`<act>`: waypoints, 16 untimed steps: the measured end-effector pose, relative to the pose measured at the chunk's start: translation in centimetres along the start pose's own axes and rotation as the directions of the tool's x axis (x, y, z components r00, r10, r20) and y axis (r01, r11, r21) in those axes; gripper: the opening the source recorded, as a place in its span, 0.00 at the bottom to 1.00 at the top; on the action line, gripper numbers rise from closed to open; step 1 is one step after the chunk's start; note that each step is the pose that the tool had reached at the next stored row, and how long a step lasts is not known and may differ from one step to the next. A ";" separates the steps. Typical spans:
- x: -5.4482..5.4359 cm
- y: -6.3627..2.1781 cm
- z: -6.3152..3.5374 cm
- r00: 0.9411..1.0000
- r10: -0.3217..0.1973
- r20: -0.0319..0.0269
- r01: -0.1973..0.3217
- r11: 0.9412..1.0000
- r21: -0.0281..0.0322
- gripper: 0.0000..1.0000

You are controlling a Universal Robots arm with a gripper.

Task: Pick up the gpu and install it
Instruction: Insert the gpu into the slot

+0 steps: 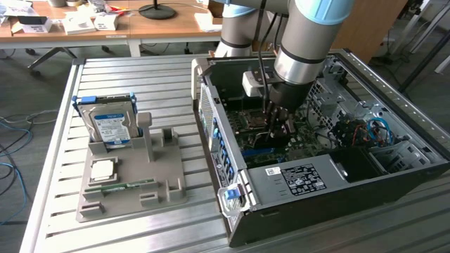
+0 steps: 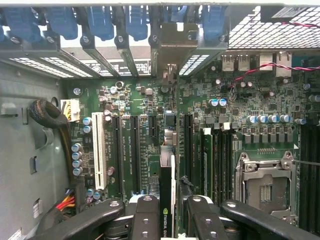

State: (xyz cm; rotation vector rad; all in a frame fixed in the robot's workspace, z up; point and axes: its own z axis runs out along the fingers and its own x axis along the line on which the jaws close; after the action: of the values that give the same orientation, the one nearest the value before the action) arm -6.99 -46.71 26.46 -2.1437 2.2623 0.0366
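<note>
Hand [image 2: 172, 212] clamped on gpu [image 2: 166, 187], white lettering on its edge, above green motherboard [image 2: 125, 95]

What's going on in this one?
A robot arm has its hand down inside an open computer case, closed on the gpu. It holds the card edge-on over the motherboard, among the long expansion slots. I cannot tell whether the card is seated. A hard drive stands in a holder outside the case.

The wrist view's edge cuts off the gpu [image 2: 166, 192] and the hand [image 2: 172, 202] holding it
</note>
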 end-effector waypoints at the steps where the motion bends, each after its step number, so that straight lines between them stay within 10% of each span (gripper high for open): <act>1: 0.0 0.00 0.00 1.000 0.000 0.000 0.000 1.000 0.000 0.26; 16: 0.0 0.14 0.27 1.000 0.000 0.003 0.000 1.000 0.000 0.26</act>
State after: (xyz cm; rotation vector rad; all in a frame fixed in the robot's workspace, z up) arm -7.13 -46.71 26.19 -2.1423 2.2612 0.0395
